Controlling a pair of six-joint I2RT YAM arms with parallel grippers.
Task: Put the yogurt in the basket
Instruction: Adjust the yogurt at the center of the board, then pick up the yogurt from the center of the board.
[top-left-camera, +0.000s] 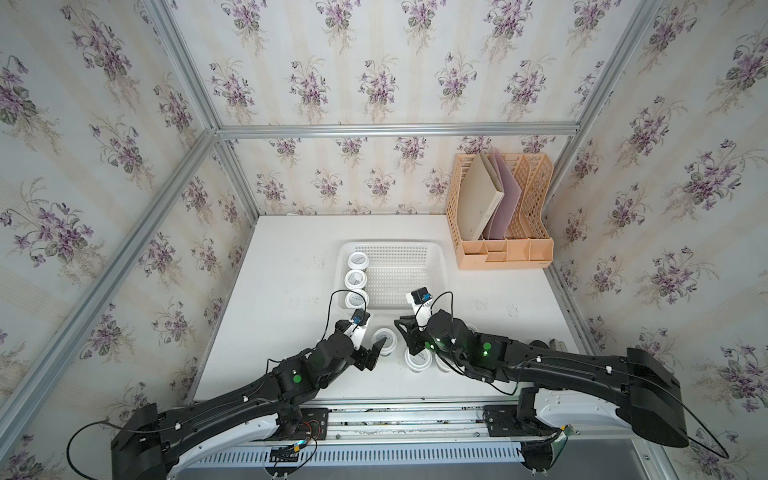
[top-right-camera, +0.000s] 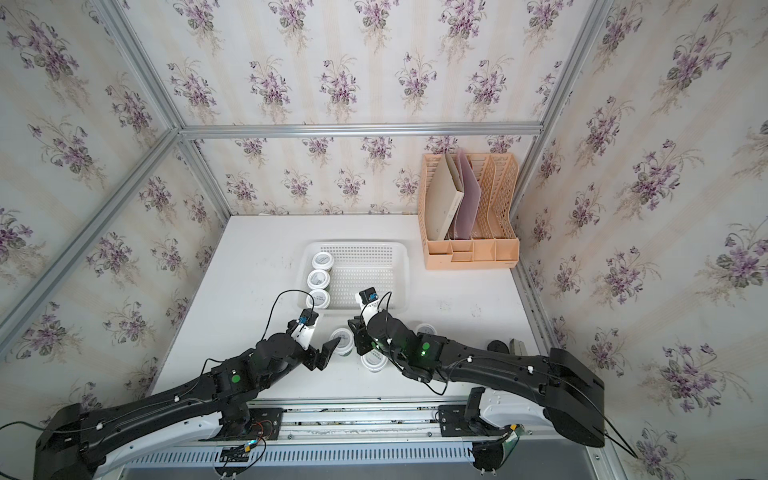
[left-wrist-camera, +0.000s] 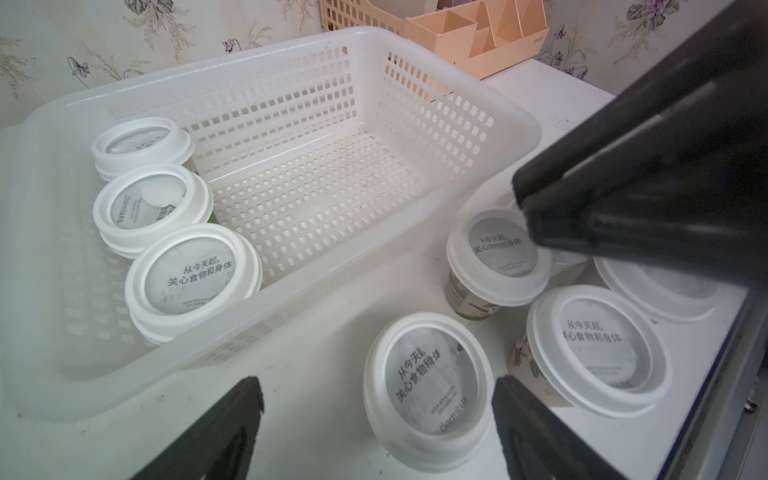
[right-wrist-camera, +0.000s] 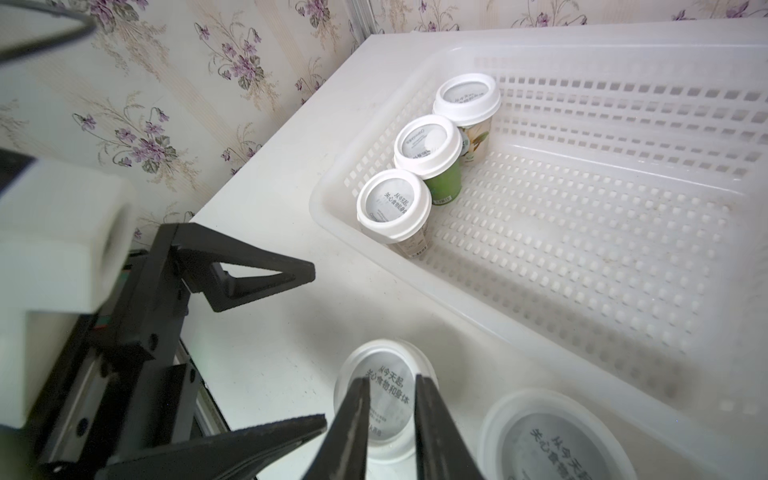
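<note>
The white basket (top-left-camera: 390, 246) holds three yogurt cups (top-left-camera: 356, 279) in a row along its left wall, also seen in the right wrist view (right-wrist-camera: 428, 145). Several more cups stand on the table in front of it (top-left-camera: 417, 359). My left gripper (left-wrist-camera: 376, 382) is wide open. One table cup (left-wrist-camera: 428, 390) stands just beyond its fingertips, nearer one finger and untouched. My right gripper (right-wrist-camera: 392, 382) hangs just above another cup. Its jaws are a narrow gap apart with nothing between them. In both top views the two grippers are on either side of the first cup (top-right-camera: 341, 340).
A peach file rack (top-left-camera: 503, 249) with folders stands at the back right corner. Other cups crowd close beside the one in front of my left gripper, some under the right arm. The basket's near rim (right-wrist-camera: 498, 328) lies just beyond the grippers. Walls enclose three sides.
</note>
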